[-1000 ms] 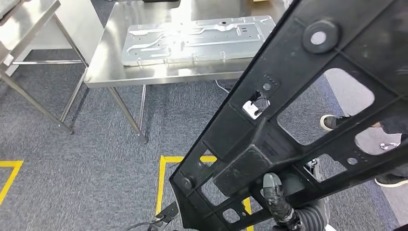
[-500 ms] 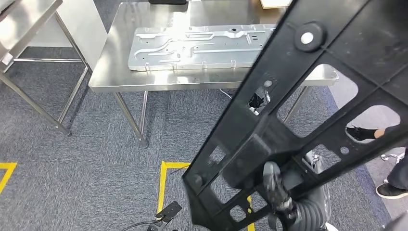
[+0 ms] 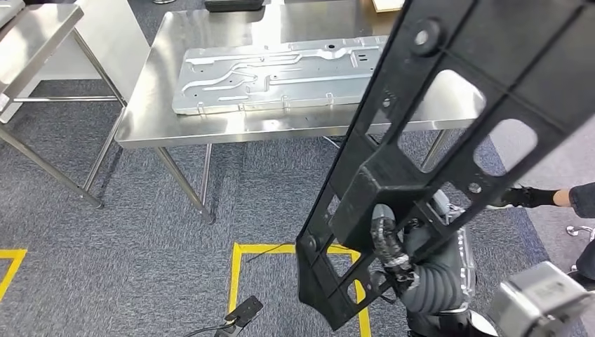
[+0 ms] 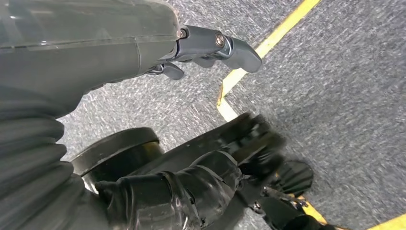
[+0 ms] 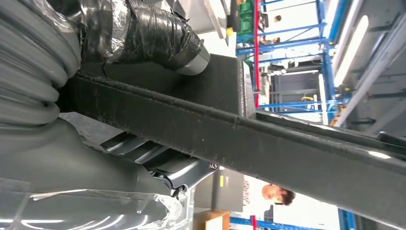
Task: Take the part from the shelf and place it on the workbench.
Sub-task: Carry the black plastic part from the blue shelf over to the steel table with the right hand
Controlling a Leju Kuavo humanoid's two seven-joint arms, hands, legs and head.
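Note:
The part is a large black plastic frame (image 3: 491,42) with several cut-outs, held up slanting across the right of the head view. My right hand (image 3: 388,246) grips its lower section from underneath. In the right wrist view the taped fingers (image 5: 153,33) wrap over the part's black edge (image 5: 287,148). The steel workbench (image 3: 210,126) stands ahead, partly hidden behind the part. My left hand (image 4: 201,182) hangs over the carpet with nothing in it, thumb (image 4: 225,43) apart from the dark fingers.
A silver stamped metal panel (image 3: 281,70) lies on the workbench. A second steel table (image 3: 42,35) stands at the left. Yellow tape (image 3: 238,281) marks the grey carpet, with a small black device (image 3: 243,310) and its cable beside it. A person's foot (image 3: 526,196) is at the right.
The whole view has shifted, so the camera has moved. In the picture the part's lower end and my right hand have risen, the part's end moving to the right and the hand slightly to the left; the grip is the same.

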